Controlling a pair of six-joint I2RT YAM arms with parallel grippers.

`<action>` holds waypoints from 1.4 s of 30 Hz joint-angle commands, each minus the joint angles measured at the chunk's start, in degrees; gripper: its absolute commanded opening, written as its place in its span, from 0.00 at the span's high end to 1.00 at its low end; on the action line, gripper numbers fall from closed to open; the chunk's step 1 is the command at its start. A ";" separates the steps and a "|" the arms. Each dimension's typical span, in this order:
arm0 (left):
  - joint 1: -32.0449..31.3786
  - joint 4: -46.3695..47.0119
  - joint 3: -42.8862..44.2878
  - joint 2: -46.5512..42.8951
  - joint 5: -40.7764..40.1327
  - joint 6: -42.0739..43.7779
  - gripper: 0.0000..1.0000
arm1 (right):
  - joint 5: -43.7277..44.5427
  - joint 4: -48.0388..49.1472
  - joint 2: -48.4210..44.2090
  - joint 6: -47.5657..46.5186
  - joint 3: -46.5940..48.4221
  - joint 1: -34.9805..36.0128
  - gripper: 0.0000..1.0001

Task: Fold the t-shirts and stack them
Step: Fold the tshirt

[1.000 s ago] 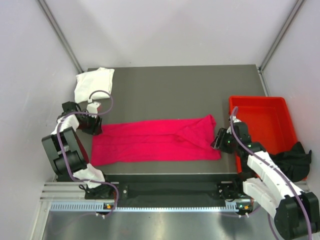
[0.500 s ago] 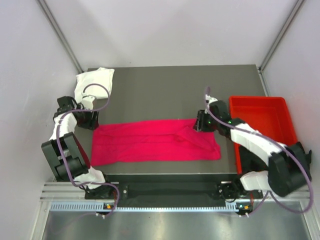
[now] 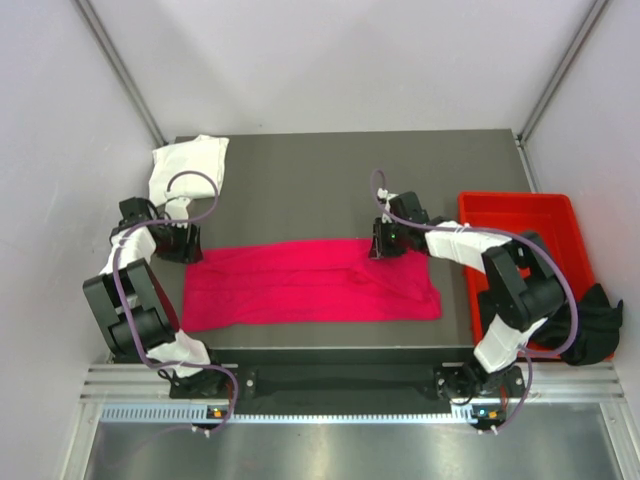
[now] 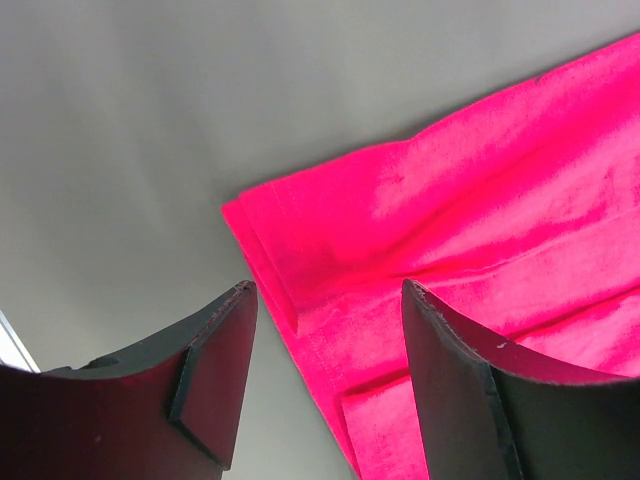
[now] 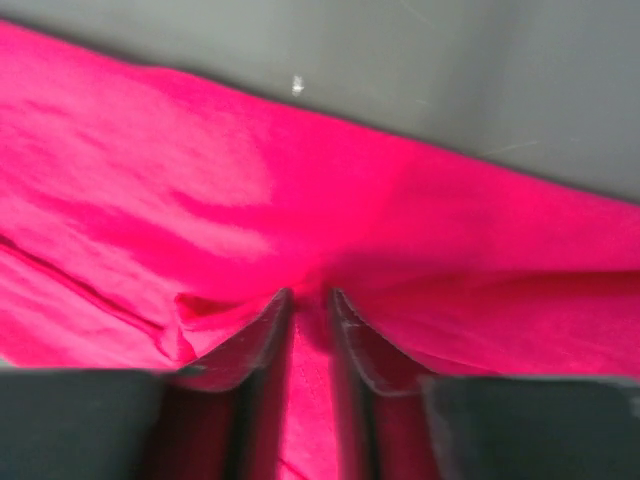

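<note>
The magenta-pink t-shirt [image 3: 290, 285] lies as a long strip across the table's near half. My left gripper [image 3: 185, 243] hovers over its far left corner, open and empty. In the left wrist view the shirt's corner [image 4: 330, 240] lies between my spread fingers [image 4: 215, 360]. My right gripper [image 3: 383, 243] is at the strip's far edge, right of the middle, shut on a pinch of pink cloth [image 5: 200, 170]. The white t-shirt [image 3: 188, 165] lies folded at the back left corner. The black t-shirt [image 3: 592, 318] hangs over the bin's near right side.
A rigid red bin [image 3: 525, 240] stands at the table's right edge, next to the right arm. The grey table [image 3: 300, 180] shows behind the pink strip. White walls close in on both sides.
My right gripper has swung from the shirt's near right corner up and left along its far edge and closed on the cloth. The left gripper has barely moved.
</note>
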 commanded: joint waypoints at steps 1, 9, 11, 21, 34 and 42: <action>0.12 1.24 -0.28 -0.86 0.92 0.08 0.36 | -2.01 2.40 -1.82 0.47 0.81 1.54 0.83; 0.21 1.07 0.68 -0.60 1.44 0.60 0.36 | 0.79 2.92 -9.47 6.88 -4.64 6.19 1.00; 0.12 0.89 0.69 -0.42 1.36 0.78 0.36 | 2.02 3.27 -10.96 9.85 -5.87 7.60 1.00; 0.21 1.07 0.33 -0.42 1.18 1.31 0.36 | 5.55 3.54 -11.49 20.50 -10.79 15.86 0.91; 0.21 -0.25 1.12 -1.04 1.71 1.75 0.36 | 2.81 -7.69 -17.54 16.92 -5.01 21.23 0.59; 0.21 -1.04 1.21 -2.09 1.97 1.84 0.37 | 8.06 -17.99 -18.96 9.70 4.41 19.74 0.75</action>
